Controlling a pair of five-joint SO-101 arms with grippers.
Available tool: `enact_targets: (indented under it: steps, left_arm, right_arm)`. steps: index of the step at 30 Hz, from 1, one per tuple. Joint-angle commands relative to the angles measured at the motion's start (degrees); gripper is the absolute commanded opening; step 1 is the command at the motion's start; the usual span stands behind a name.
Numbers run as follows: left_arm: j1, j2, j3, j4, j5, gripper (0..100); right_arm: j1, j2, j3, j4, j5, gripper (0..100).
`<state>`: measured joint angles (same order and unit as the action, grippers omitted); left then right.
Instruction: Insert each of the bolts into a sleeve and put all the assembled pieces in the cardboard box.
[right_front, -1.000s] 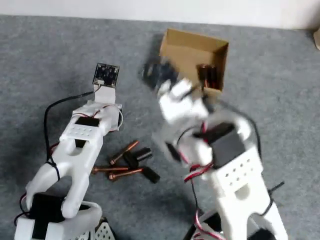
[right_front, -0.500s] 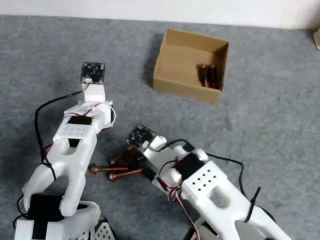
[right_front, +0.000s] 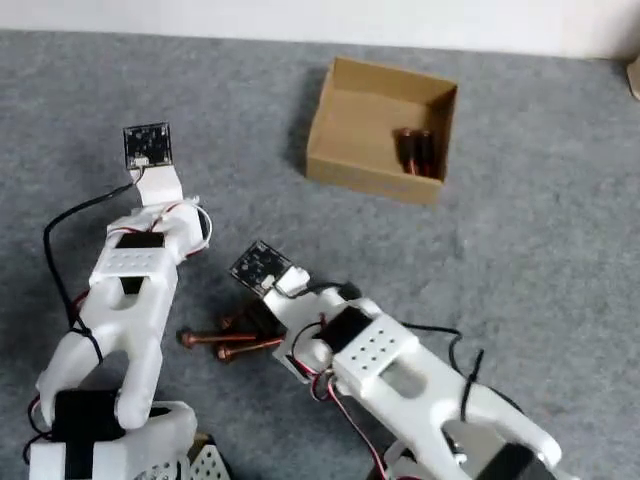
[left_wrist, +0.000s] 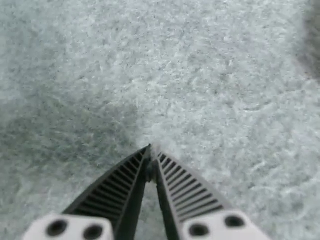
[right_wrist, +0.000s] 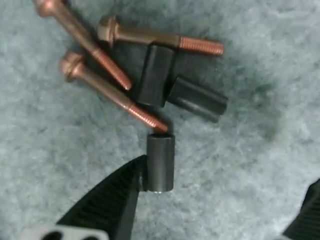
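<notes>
Copper bolts (right_wrist: 112, 92), three of them, lie heaped with three black sleeves (right_wrist: 156, 75) on the grey mat (right_front: 560, 230). The heap is well apart from the box (right_front: 345, 100), on the side nearer the arms' bases. Two pieces (right_front: 418, 152) already lie inside the box, against one wall.

The step in hand looks like picking a sleeve for the next assembly. The right gripper (right_wrist: 225, 185) hangs over the heap with its fingers (right_wrist: 117, 200) spread wide. One finger touches the flank of the nearest sleeve (right_wrist: 160, 162) and the other stands well off. The left gripper (left_wrist: 151, 162) is pinched together on nothing, above bare mat well to the box's left.

The next move probably calls for centring the wide jaws over that sleeve before closing across its round sides. With only one finger in contact, the sleeve may otherwise be pushed along or rolled. A bolt's threaded tip touches its far end, so the lift may disturb that bolt.

That sleeve is a short, smooth, matte black tube lying on its side. It lies a little apart from the other two, which touch each other.
</notes>
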<state>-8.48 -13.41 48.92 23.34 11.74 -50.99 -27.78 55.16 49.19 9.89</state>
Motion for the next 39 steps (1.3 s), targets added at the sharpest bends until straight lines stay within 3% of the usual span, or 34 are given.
enact_targets:
  steps: [1,16,23,29,36,39]
  left_arm:
    - [-0.66,-0.48,-2.77,-1.05,0.62,1]
    - [-0.66,-0.48,-2.77,-1.05,0.62,1]
    - [-0.75,-0.48,-2.77,-1.05,0.62,1]
    - [-0.66,-0.48,-2.68,-1.05,0.62,1]
    - [-0.57,-0.57,-2.77,-1.05,1.05,1]
    - [-0.57,-0.57,-3.38,0.62,7.82,1]
  right_arm:
    - [-0.66,4.09,-0.13,-3.30,-0.62,42.5]
    - [-0.84,16.13,-0.40,-6.29,-0.62,40.2]
    - [-0.75,16.48,-0.57,-6.46,-0.62,0.0]
    - [0.04,15.69,-0.48,-6.20,-0.35,0.5]
    - [8.84,0.13,-0.31,4.26,-0.18,0.5]
    - [12.44,-10.68,0.13,6.73,-0.09,0.5]
